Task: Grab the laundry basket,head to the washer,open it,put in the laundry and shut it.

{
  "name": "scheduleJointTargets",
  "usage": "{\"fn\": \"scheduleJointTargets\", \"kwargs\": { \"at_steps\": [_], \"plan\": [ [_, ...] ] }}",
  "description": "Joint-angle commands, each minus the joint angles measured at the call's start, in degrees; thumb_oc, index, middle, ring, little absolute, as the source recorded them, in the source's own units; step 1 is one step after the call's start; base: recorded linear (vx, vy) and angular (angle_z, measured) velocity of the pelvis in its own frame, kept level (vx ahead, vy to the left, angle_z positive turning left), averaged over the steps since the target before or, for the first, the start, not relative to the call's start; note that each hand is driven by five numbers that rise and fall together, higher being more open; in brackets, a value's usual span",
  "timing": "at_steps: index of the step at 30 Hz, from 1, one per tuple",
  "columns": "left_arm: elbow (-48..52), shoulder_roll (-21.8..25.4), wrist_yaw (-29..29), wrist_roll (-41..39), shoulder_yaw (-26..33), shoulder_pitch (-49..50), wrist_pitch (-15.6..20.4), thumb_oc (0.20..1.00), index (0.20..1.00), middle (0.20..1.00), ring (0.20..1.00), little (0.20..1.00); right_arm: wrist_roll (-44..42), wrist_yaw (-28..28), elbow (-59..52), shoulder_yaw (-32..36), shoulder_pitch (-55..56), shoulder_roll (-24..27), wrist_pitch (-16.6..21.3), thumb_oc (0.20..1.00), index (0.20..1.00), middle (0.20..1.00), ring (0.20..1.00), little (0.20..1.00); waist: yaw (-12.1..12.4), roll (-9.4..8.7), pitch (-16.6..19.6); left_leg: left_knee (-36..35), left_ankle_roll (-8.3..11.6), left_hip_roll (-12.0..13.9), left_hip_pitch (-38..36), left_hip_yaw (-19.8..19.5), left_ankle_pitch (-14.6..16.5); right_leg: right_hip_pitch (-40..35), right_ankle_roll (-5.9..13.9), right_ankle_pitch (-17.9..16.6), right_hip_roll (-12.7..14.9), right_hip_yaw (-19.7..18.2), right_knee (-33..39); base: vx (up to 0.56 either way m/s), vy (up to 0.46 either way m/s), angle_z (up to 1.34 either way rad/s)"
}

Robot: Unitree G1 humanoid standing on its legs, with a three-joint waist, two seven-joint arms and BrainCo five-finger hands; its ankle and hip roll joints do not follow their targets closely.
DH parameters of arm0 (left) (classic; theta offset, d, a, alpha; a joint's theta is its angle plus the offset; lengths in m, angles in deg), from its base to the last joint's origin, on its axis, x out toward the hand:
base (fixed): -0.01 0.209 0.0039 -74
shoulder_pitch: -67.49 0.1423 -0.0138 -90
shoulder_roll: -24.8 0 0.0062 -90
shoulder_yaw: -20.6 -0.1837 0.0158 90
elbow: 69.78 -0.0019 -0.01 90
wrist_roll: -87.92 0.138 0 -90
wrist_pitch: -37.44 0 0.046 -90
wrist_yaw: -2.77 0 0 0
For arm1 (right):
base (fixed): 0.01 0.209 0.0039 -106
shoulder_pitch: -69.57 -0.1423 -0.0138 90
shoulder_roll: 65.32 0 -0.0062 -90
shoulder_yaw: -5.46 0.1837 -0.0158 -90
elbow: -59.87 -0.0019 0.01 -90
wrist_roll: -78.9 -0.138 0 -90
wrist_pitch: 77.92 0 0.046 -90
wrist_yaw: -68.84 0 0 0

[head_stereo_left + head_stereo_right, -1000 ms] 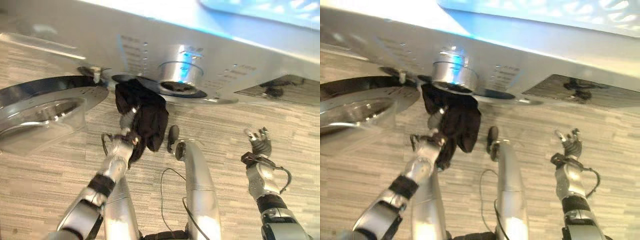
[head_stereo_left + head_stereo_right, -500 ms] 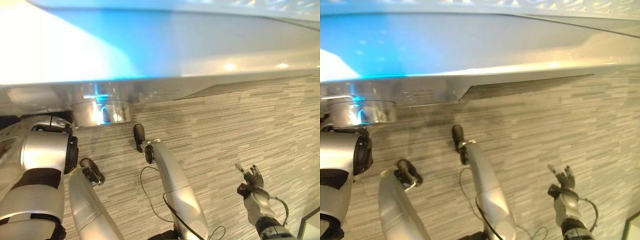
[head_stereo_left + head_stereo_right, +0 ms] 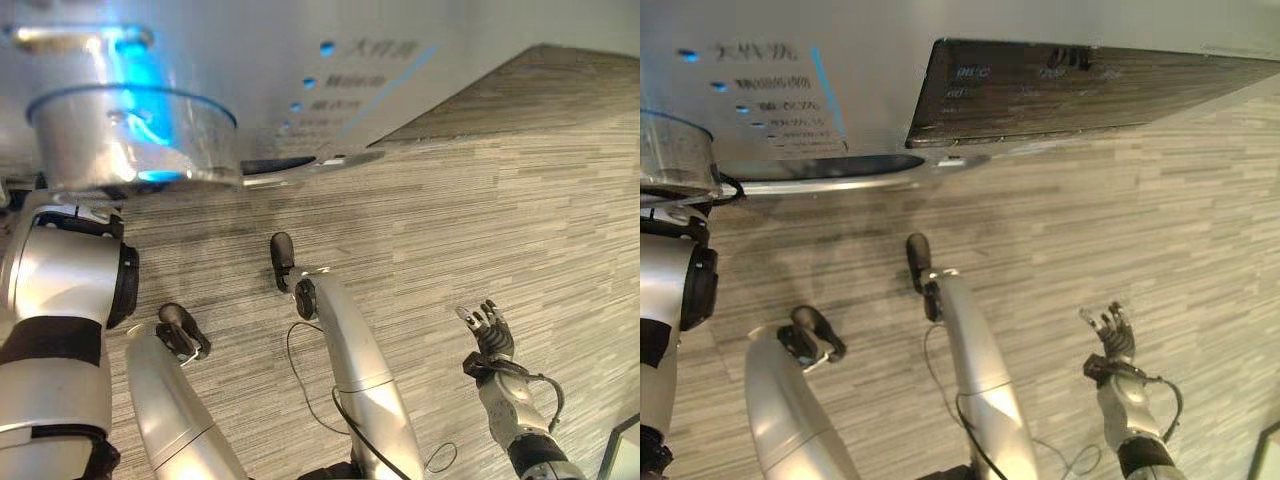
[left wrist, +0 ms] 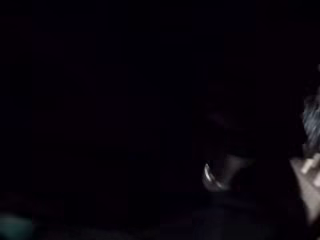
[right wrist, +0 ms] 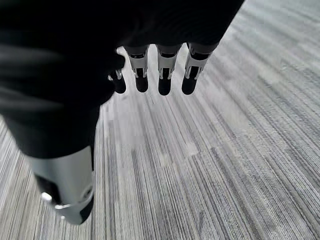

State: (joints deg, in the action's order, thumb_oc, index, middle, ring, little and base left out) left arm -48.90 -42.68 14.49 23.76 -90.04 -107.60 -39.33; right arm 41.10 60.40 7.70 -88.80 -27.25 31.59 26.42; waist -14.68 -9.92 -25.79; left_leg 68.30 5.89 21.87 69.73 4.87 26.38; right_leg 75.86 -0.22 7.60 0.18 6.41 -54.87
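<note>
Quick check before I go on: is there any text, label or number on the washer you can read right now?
Label rows on the washer panel, beside blue lights: too blurred to read.
Faint characters on the dark display: too blurred to read.

Washer [image 3: 230,70] front looms overhead; striped floor [image 3: 520,210] beside right hand [image 3: 489,330] unobstructed (fingers spread).

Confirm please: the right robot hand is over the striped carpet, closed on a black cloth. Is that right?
Not quite. The right robot hand is over the striped carpet, but it is open and holds nothing, as the right wrist view shows.
</note>
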Motion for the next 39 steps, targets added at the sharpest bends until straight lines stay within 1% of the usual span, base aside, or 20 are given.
{"fn": "scheduleJointTargets", "kwargs": {
  "at_steps": [1, 10, 14, 15, 17, 18, 19, 21, 22, 26, 27, 29, 30, 31, 33, 34, 36, 37, 38, 39],
  "plan": [
    [0.02, 4.72, -2.74, 5.96, -2.09, -0.72, 1.87, 1.0, 1.0, 1.0, 1.0, 1.0, 1.46, 0.59, -2.39, -0.5, 5.95, 3.3, 2.38, 1.0, 1.0, 1.0, 1.0, 1.0, -2.6, 2.77, 4.01, -1.12, -1.89, -2.83, -3.63, 0.67, 0.89, -5.37, 8.79, 7.47, 4.93, 1.7, -0.62, 0.0, -0.051, 0.08],
    [1.67, 1.4, -0.18, 15.56, -4.33, 2.22, 2.44, 1.0, 1.0, 1.0, 1.0, 1.0, 5.87, 0.51, -1.24, -2.43, 8.39, 4.13, 2.45, 1.0, 1.0, 1.0, 1.0, 1.0, -2.5, 4.47, 4.17, -10.16, -0.34, -6.43, -8.01, 1.46, -3.79, -9.9, 7.56, 4.79, 6.32, 0.35, 6.27, -0.03, -0.047, 0.19],
    [-0.48, -0.13, 2.96, 23.85, -4.75, 4.21, 0.81, 1.0, 1.0, 1.0, 1.0, 1.0, 8.63, 0.14, -1.21, -4.29, 8.08, 4.78, 2.19, 1.0, 1.0, 1.0, 1.0, 1.0, -2.26, 4.44, 3.44, -13.15, 0.01, -6.83, -10.37, 1.91, -5.43, -12.01, 7.23, 3.85, 6.35, -0.11, 8.74, -0.06, -0.028, 0.2],
    [-3.4, -0.59, 3.71, 29.06, -5.89, 3.86, -1.45, 1.0, 1.0, 1.0, 1.0, 1.0, 11.12, -0.64, 0.05, -6.17, 7.55, 4.38, 1.74, 1.0, 1.0, 1.0, 1.0, 1.0, -2.41, 4.47, 3.08, -14.24, 0.15, -6.79, -11.15, 2.2, -6.14, -12.76, 7.26, 3.25, 6.13, -0.78, 9.91, -0.08, 0.007, 0.05],
    [-0.62, -1.22, 4.94, 25.71, -5.23, 2.02, 1.39, 1.0, 1.0, 1.0, 1.0, 1.0, 11.28, -1.05, 0.36, -6.57, 6.73, 4.11, 1.63, 1.0, 1.0, 1.0, 1.0, 1.0, -2.46, 4.17, 2.75, -14.9, 0.35, -6.91, -11.18, 2.18, -6.74, -13.09, 7.33, 2.42, 6.22, -1.17, 10.84, -0.06, -0.002, 0.02],
    [-0.6, -1.2, 4.93, 25.64, -5.23, 2.06, 1.42, 1.0, 1.0, 1.0, 1.0, 1.0, 11.27, -1.04, 0.36, -6.57, 6.72, 4.12, 1.63, 1.0, 1.0, 1.0, 1.0, 1.0, -2.47, 4.17, 2.74, -14.96, 0.36, -6.93, -11.21, 2.18, -6.78, -13.12, 7.33, 2.38, 6.22, -1.16, 10.89, -0.05, -0.045, -0.02],
    [4.34, -3.62, 4.6, 17.84, -3.8, 0.42, 4.51, 1.0, 1.0, 1.0, 1.0, 1.0, 11.51, -1.22, -0.89, -6.63, 7.26, 4.55, 1.94, 1.0, 1.0, 1.0, 1.0, 1.0, -2.49, 4.41, 2.68, -15.9, 0.38, -7.13, -11.1, 1.98, -7.24, -13.29, 7.29, 2.14, 6.13, -1.19, 11.57, -0.03, -0.035, -0.06],
    [4.41, -4.83, 4.81, 16.81, -3.81, -0.35, 4.48, 1.0, 1.0, 1.0, 1.0, 1.0, 11.57, -1.4, -1.29, -6.69, 7.39, 4.81, 1.89, 1.0, 1.0, 1.0, 1.0, 1.0, -2.55, 4.43, 2.62, -15.73, 0.49, -7.3, -10.78, 1.79, -7.43, -13.33, 7.26, 1.97, 6.16, -1.11, 11.77, -0.05, -0.052, 0.0],
    [0.42, -5.03, 6.78, 23.55, -6.85, -4.56, 2.37, 1.0, 1.0, 1.0, 1.0, 1.0, 12.4, -1.77, -2.35, -7.7, 6.99, 5.03, 1.96, 1.0, 1.0, 1.0, 1.0, 1.0, -2.99, 4.34, 2.76, -15.9, 0.5, -7.12, -10.3, 1.72, -7.79, -12.96, 7.27, 1.56, 6.0, -1.07, 12.01, -0.05, -0.049, 0.06],
    [-0.32, -4.95, 7.18, 22.2, -5.92, -5.88, 2.98, 1.0, 1.0, 1.0, 1.0, 1.0, 13.58, -1.8, -4.38, -8.15, 7.68, 4.96, 1.91, 1.0, 1.0, 1.0, 1.0, 1.0, -3.44, 4.22, 3.07, -16.35, 0.48, -6.32, -10.42, 2.53, -7.89, -12.54, 7.52, 1.1, 5.84, -1.67, 12.23, -0.03, 0.002, -0.05],
    [-0.75, -4.63, 7.51, 24.49, -6.44, -5.79, 2.31, 1.0, 1.0, 1.0, 1.0, 1.0, 14.24, -1.97, -4.74, -8.33, 8.02, 5.13, 1.84, 1.0, 1.0, 1.0, 1.0, 1.0, -3.49, 4.27, 3.11, -16.45, 0.42, -6.12, -10.47, 2.75, -7.98, -12.52, 7.57, 0.95, 5.73, -1.85, 12.45, -0.03, 0.01, -0.08],
    [-2.97, -2.86, 10.45, 41.46, -11.95, -6.38, -1.81, 1.0, 1.0, 1.0, 1.0, 1.0, 16.42, -2.5, -4.7, -8.78, 8.06, 6.05, 2.1, 1.0, 1.0, 1.0, 1.0, 1.0, -3.78, 4.29, 3.12, -17.02, 0.28, -5.77, -10.97, 3.24, -8.3, -12.78, 7.52, 0.38, 5.51, -2.34, 13.38, -0.03, 0.009, -0.06],
    [-2.94, -2.9, 10.6, 41.75, -11.99, -6.48, -1.94, 1.0, 1.0, 1.0, 1.0, 1.0, 16.47, -2.54, -4.68, -8.8, 8.0, 5.91, 2.11, 1.0, 1.0, 1.0, 1.0, 1.0, -3.72, 4.12, 3.03, -17.04, 0.29, -5.76, -11.06, 3.3, -8.29, -12.82, 7.53, 0.39, 5.5, -2.39, 13.39, -0.03, 0.025, -0.07],
    [-6.46, -1.31, 13.3, 53.17, -16.31, -7.2, -5.27, 1.0, 1.0, 1.0, 1.0, 1.0, 18.84, -2.9, -4.79, -9.55, 7.68, 7.23, 2.71, 1.0, 1.0, 1.0, 1.0, 1.0, -3.97, 3.96, 2.8, -17.27, 0.16, -5.53, -11.41, 3.85, -8.46, -12.99, 7.7, -0.05, 5.35, -2.84, 14.05, -0.02, 0.019, -0.14],
    [-7.59, -1.06, 13.28, 55.87, -17.13, -7.14, -6.62, 1.0, 1.0, 1.0, 1.0, 1.0, 19.4, -2.95, -4.33, -9.54, 7.65, 7.49, 2.76, 1.0, 1.0, 1.0, 1.0, 1.0, -3.89, 4.0, 2.62, -17.53, 0.08, -5.61, -11.65, 4.14, -8.64, -13.13, 7.82, -0.32, 5.35, -3.04, 14.28, -0.03, 0.013, -0.2],
    [-7.48, -0.18, 13.92, 66.83, -22.19, -7.25, -8.6, 1.0, 1.0, 1.0, 1.0, 1.0, 19.93, -2.84, -3.34, -9.3, 7.88, 7.8, 2.88, 1.0, 1.0, 1.0, 1.0, 1.0, -3.74, 4.73, 2.53, -18.22, -0.14, -5.74, -11.98, 4.4, -9.06, -13.4, 7.94, -0.65, 5.47, -3.3, 14.92, -0.03, 0.005, -0.16],
    [-7.79, 0.09, 14.51, 70.55, -23.31, -6.83, -9.83, 1.0, 1.0, 1.0, 1.0, 1.0, 20.46, -2.61, -3.27, -9.19, 7.86, 7.96, 3.09, 1.0, 1.0, 1.0, 1.0, 1.0, -3.4, 4.87, 2.32, -18.6, -0.21, -5.91, -12.37, 4.55, -9.16, -13.75, 7.97, -0.68, 5.54, -3.52, 15.22, -0.01, 0.0, -0.09],
    [-7.4, 0.79, 16.33, 76.84, -25.53, -6.59, -12.09, 1.0, 1.0, 1.0, 1.0, 1.0, 21.34, -2.38, -3.41, -9.48, 7.76, 8.29, 3.15, 1.0, 1.0, 1.0, 1.0, 1.0, -3.1, 5.18, 2.26, -19.0, -0.31, -6.06, -12.71, 4.53, -9.33, -14.06, 8.0, -0.79, 5.6, -3.62, 15.42, -0.01, 0.003, -0.05],
    [-6.53, 1.32, 17.21, 80.27, -26.33, -5.87, -12.65, 1.0, 1.0, 1.0, 1.0, 1.0, 21.88, -2.28, -3.89, -9.63, 7.87, 8.43, 3.47, 1.0, 1.0, 1.0, 1.0, 1.0, -2.91, 5.32, 2.17, -19.46, -0.37, -6.19, -13.04, 4.66, -9.4, -14.36, 8.04, -0.87, 5.62, -3.8, 15.74, 0.0, 0.0, 0.0],
    [-6.25, 3.46, 14.16, 88.77, -31.51, -2.99, -14.43, 1.0, 1.0, 1.0, 1.0, 1.0, 23.25, -2.3, -5.04, -9.39, 7.63, 9.68, 3.64, 1.0, 1.0, 1.0, 1.0, 1.0, -2.36, 5.79, 1.87, -20.47, -0.62, -6.44, -13.68, 4.72, -9.66, -14.96, 8.18, -1.19, 5.68, -4.0, 16.54, 0.0, 0.0, 0.0]
  ]
}}
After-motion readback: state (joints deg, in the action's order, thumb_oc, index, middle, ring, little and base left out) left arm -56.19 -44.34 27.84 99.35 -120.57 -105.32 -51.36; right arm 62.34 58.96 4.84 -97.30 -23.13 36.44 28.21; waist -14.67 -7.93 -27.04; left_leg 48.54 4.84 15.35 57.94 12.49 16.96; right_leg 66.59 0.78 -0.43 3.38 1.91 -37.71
